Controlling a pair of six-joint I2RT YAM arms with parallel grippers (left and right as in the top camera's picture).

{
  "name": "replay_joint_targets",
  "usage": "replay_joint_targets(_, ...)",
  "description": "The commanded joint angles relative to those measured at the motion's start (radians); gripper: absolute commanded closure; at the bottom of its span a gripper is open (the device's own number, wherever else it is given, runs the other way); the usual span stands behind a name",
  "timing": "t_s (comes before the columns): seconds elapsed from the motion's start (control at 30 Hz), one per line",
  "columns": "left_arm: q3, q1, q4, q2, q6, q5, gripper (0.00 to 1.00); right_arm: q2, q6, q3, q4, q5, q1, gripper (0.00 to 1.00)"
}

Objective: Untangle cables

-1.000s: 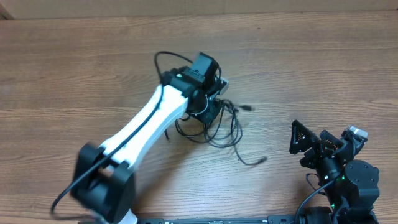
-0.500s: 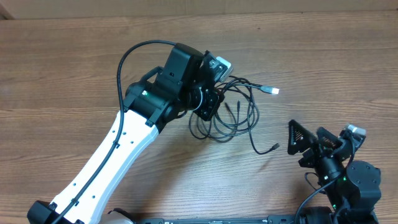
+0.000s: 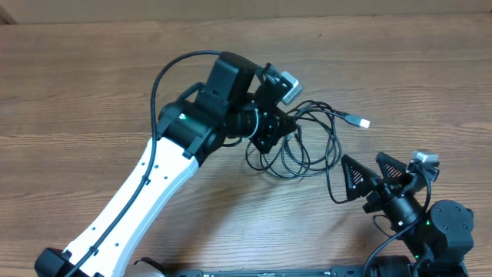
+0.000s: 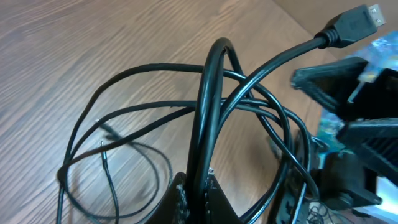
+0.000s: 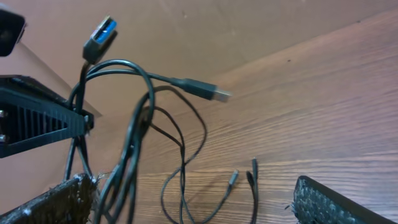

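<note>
A tangle of black cables (image 3: 307,150) hangs from my left gripper (image 3: 275,127), which is shut on a thick loop and holds it above the wooden table. One plug (image 3: 358,121) sticks out to the right. In the left wrist view the jaws (image 4: 198,190) pinch the thick cable (image 4: 208,112), with a plug (image 4: 356,18) at top right. My right gripper (image 3: 367,177) is open, right beside the bundle's right side. In the right wrist view the open fingers (image 5: 193,202) frame the hanging cables (image 5: 134,149), a silver plug (image 5: 214,93) and a blue plug (image 5: 101,36).
The wooden table (image 3: 400,69) stretches around the cables. A cardboard wall (image 3: 246,8) runs along the far edge. The left arm's own black cable (image 3: 165,73) arcs over its white link. Thin loose cable ends (image 5: 249,177) hang above the table.
My left gripper has lifted the cable bundle and carried it to the right. My right gripper has moved left toward the bundle, fingers open.
</note>
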Motion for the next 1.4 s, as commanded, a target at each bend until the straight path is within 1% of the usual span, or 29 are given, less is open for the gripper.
replay_joint_targets(0.0, 0.024, -0.032, 0.031, -0.019, 0.017, 0.055, 0.96, -0.011, -0.013, 0.012, 0.026, -0.055, -0.002, 0.0)
replay_joint_targets(0.27, 0.024, -0.082, 0.112, -0.019, -0.011, 0.078, 0.96, -0.011, -0.013, 0.012, 0.04, -0.079, -0.002, 0.0)
replay_joint_targets(0.33, 0.023, -0.088, 0.124, -0.019, -0.011, 0.099, 0.96, -0.011, -0.013, 0.012, 0.04, -0.079, -0.002, 0.03)
replay_joint_targets(0.43, 0.024, -0.09, 0.126, -0.019, -0.011, 0.098, 0.96, -0.011, -0.013, 0.012, 0.041, -0.079, -0.002, 0.21)
replay_joint_targets(0.47, 0.024, -0.09, 0.126, -0.019, -0.011, 0.098, 0.96, -0.011, -0.013, 0.012, 0.041, -0.079, -0.002, 0.32)
replay_joint_targets(0.5, 0.024, -0.09, 0.126, -0.019, -0.012, 0.098, 0.96, -0.011, -0.013, 0.012, 0.041, -0.079, -0.002, 0.45)
replay_joint_targets(0.53, 0.024, -0.09, 0.126, -0.019, -0.012, 0.099, 0.96, -0.011, -0.013, 0.012, 0.041, -0.079, -0.002, 0.53)
replay_joint_targets(0.57, 0.024, -0.09, 0.128, -0.019, -0.018, 0.098, 0.96, -0.011, -0.013, 0.012, 0.041, -0.079, -0.002, 0.58)
replay_joint_targets(0.6, 0.023, -0.09, 0.133, -0.019, -0.033, 0.098, 0.96, -0.011, -0.013, 0.012, 0.041, -0.079, -0.002, 0.66)
replay_joint_targets(0.67, 0.023, -0.09, 0.143, -0.019, -0.06, 0.098, 0.96, -0.011, -0.013, 0.012, 0.041, -0.079, -0.002, 0.75)
replay_joint_targets(0.7, 0.024, -0.09, 0.147, -0.019, -0.071, 0.098, 0.96, -0.011, -0.013, 0.012, 0.041, -0.079, -0.002, 0.81)
replay_joint_targets(0.8, 0.023, -0.09, 0.148, -0.019, -0.072, 0.098, 0.96, -0.011, -0.013, 0.012, 0.041, -0.079, -0.002, 0.92)
replay_joint_targets(0.83, 0.023, -0.09, 0.149, -0.019, -0.072, 0.098, 0.96, -0.011, -0.013, 0.012, 0.041, -0.079, -0.002, 0.93)
replay_joint_targets(0.87, 0.023, -0.09, 0.149, -0.019, -0.072, 0.098, 0.96, -0.011, -0.012, 0.012, 0.041, -0.079, -0.002, 0.91)
replay_joint_targets(0.9, 0.023, -0.09, 0.149, -0.019, -0.072, 0.098, 0.96, -0.011, -0.012, 0.012, 0.041, -0.079, -0.002, 0.85)
replay_joint_targets(0.93, 0.023, -0.09, 0.149, -0.019, -0.072, 0.098, 0.96, -0.011, -0.01, 0.012, 0.041, -0.079, -0.002, 0.73)
replay_joint_targets(0.97, 0.023, -0.091, 0.148, -0.019, -0.072, 0.098, 0.96, -0.011, -0.008, 0.012, 0.042, -0.081, -0.002, 0.65)
replay_joint_targets(1.03, 0.023, -0.092, 0.149, -0.019, -0.072, 0.099, 0.96, -0.011, -0.005, 0.012, 0.047, -0.089, -0.002, 0.55)
replay_joint_targets(1.13, 0.023, -0.1, 0.154, -0.019, -0.072, 0.099, 0.96, -0.011, -0.005, 0.012, 0.06, -0.11, -0.002, 0.42)
replay_joint_targets(1.2, 0.023, -0.108, 0.164, -0.019, -0.074, 0.099, 0.96, -0.011, -0.004, 0.012, 0.068, -0.121, -0.002, 0.4)
replay_joint_targets(1.37, 0.023, -0.137, 0.2, -0.019, -0.087, 0.104, 0.96, -0.011, -0.002, 0.012, 0.072, -0.13, -0.002, 0.4)
